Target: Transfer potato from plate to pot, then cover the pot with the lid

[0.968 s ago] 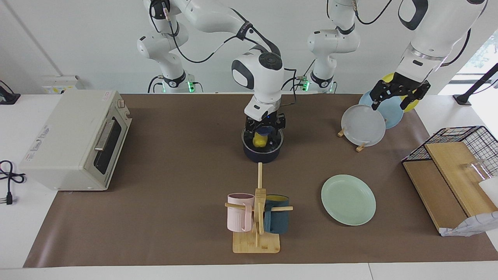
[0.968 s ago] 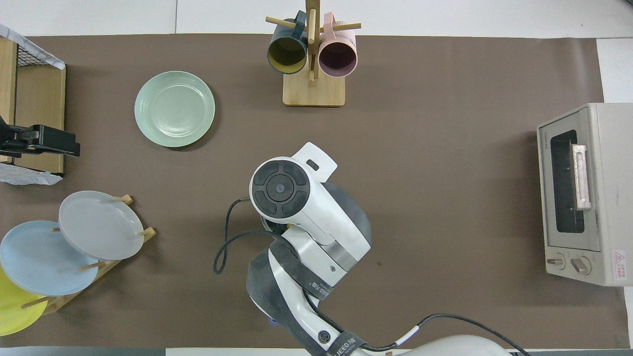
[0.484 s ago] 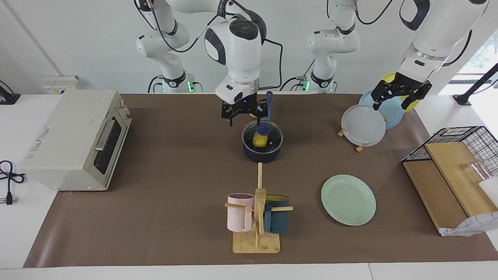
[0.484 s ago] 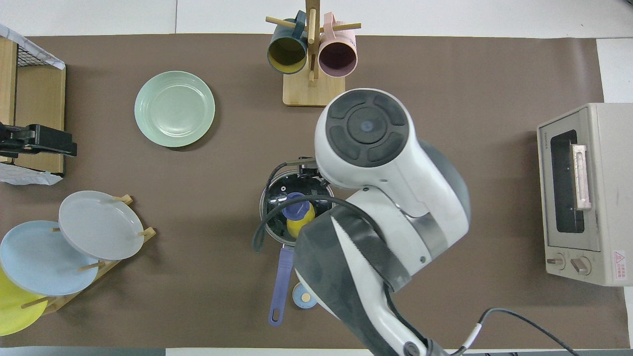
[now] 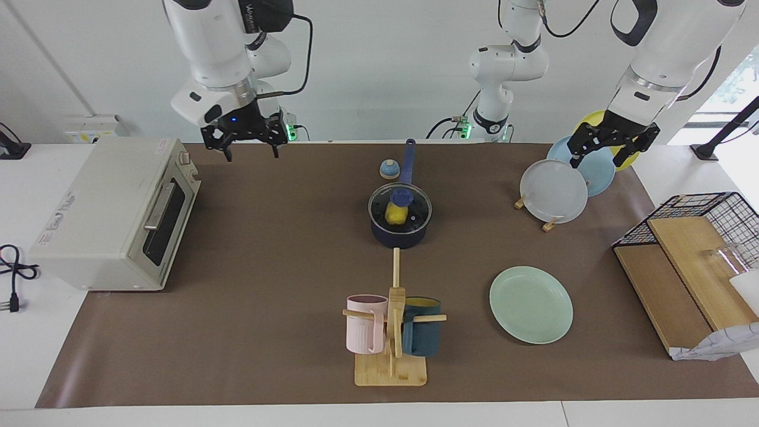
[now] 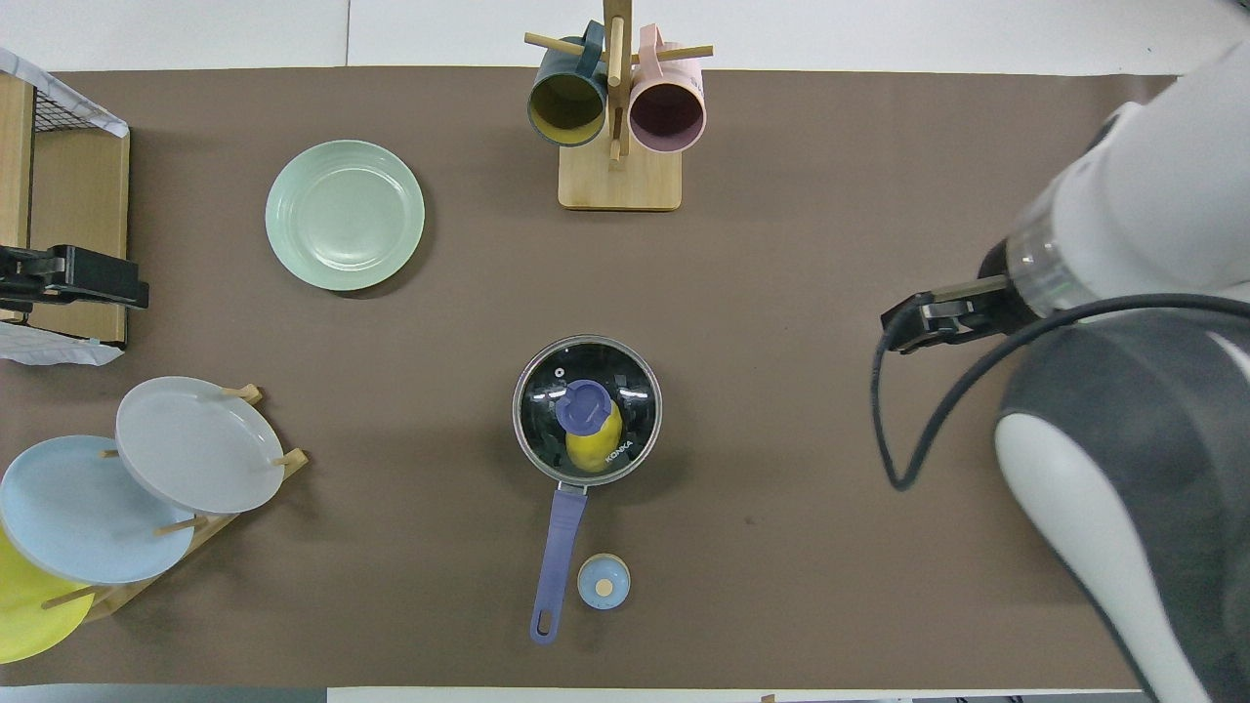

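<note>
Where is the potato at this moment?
The potato lies inside the pot under the glass lid, mid-table, nearer to the robots than the mug rack.

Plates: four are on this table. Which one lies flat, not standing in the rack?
The mint-green plate lies flat on the brown mat, empty, toward the left arm's end. The grey, light blue and yellow plates stand upright in the wooden rack.

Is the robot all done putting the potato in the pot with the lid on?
It looks done. The potato sits in the pot, seen through the glass lid resting on top. The plate is bare. Nothing is in hand: the right gripper hangs open by the toaster oven, and the left gripper waits open over the plate rack.
</note>
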Controlling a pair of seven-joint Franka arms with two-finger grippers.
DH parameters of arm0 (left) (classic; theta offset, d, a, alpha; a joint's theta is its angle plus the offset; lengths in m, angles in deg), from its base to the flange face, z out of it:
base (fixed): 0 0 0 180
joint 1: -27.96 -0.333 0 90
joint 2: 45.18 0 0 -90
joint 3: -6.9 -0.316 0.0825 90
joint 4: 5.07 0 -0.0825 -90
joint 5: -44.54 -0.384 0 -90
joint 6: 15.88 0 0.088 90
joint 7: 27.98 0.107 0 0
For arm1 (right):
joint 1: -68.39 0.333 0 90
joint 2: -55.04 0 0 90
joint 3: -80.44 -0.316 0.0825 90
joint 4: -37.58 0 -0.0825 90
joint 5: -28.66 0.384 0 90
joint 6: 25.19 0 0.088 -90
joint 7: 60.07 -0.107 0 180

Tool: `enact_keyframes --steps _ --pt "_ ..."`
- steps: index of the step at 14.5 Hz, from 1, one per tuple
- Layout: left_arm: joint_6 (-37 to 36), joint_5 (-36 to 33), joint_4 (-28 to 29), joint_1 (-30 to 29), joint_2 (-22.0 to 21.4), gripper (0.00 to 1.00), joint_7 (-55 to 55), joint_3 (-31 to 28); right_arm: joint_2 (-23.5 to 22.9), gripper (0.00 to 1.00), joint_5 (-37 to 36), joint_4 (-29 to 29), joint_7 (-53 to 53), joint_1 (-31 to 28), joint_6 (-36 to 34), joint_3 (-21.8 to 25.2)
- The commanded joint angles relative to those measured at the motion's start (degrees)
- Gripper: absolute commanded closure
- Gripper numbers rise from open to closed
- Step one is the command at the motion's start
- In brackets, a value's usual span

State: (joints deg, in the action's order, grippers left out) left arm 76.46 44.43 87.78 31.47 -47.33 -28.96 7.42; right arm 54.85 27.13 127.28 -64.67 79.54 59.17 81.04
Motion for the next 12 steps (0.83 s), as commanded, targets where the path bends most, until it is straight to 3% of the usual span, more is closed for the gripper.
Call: enact_keyframes --steps 1,4,6,12 --pt "-0.3 0.6 0.3 0.1 -0.7 0.00 -0.3 -0.3 2.6 0.00 -1.2 3.7 1.2 -1.8 0.1 -0.9" --pt "-0.3 0.6 0.3 0.1 -0.7 0.00 -0.3 -0.3 6.2 0.00 -1.0 8.6 2.0 -5.0 0.6 -1.7" --pt "-0.3 0.6 0.3 0.1 -0.7 0.00 -0.3 -0.3 4.2 0.00 -2.4 7.9 4.4 -6.0 4.1 -1.9" --pt "-0.3 0.6 0.3 0.1 -0.7 0.00 -0.3 -0.3 3.4 0.00 -2.9 6.9 4.7 -8.5 4.1 -1.8"
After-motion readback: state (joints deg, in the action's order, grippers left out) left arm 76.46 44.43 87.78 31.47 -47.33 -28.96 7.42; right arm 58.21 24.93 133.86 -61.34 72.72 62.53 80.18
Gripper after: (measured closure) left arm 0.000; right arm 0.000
